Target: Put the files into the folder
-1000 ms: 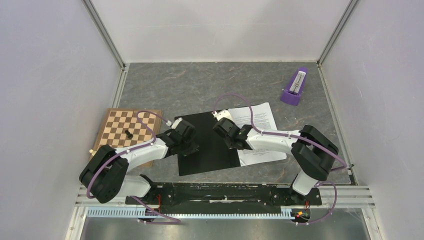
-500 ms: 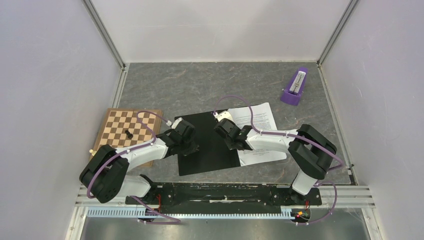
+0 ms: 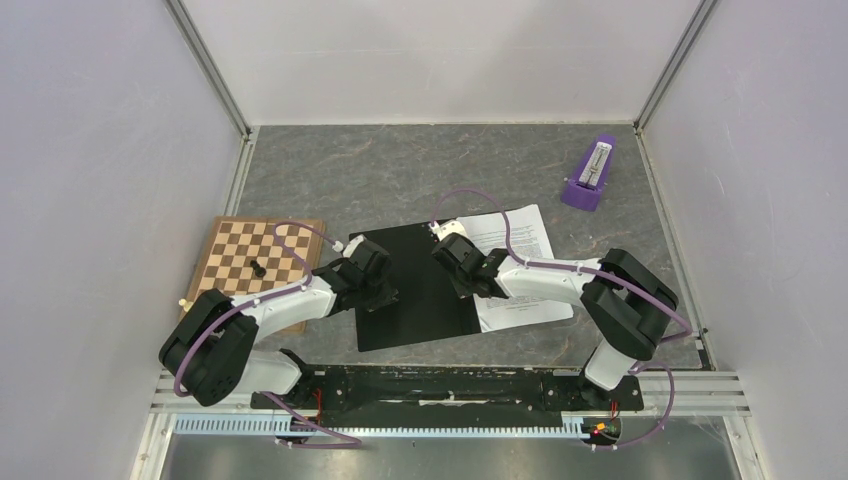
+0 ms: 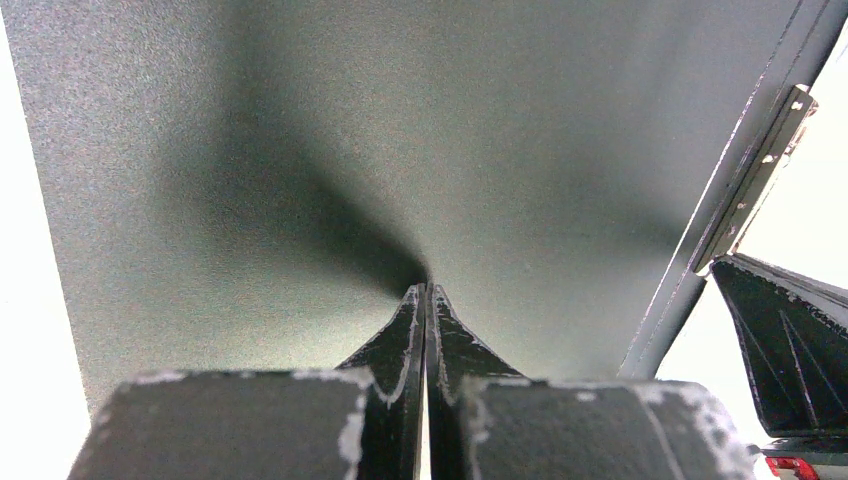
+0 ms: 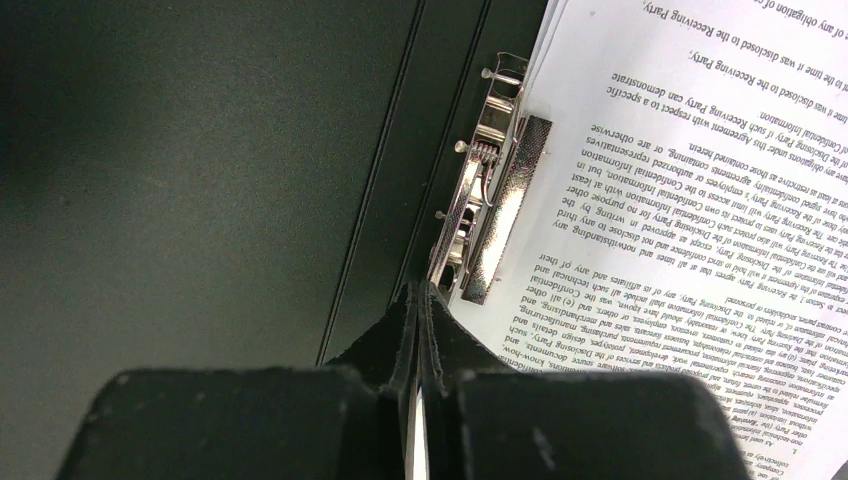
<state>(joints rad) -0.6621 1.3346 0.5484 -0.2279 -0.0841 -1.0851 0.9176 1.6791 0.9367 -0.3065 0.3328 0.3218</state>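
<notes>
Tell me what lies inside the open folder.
In the folder, the black left cover holds no sheets; right of the metal clip lie the files, text up. Anything beneath them is covered.

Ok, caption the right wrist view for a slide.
Right gripper, jaws shut, at the metal spine clip of the open folder, printed files alongside.

- A checkered wooden chessboard lies flat at the left of the table.
- A single black chess piece stands upright on the board, near its middle.
- A purple metronome stands at the far right, well apart from the board.
- The grey marbled tabletop lies under both.
</notes>
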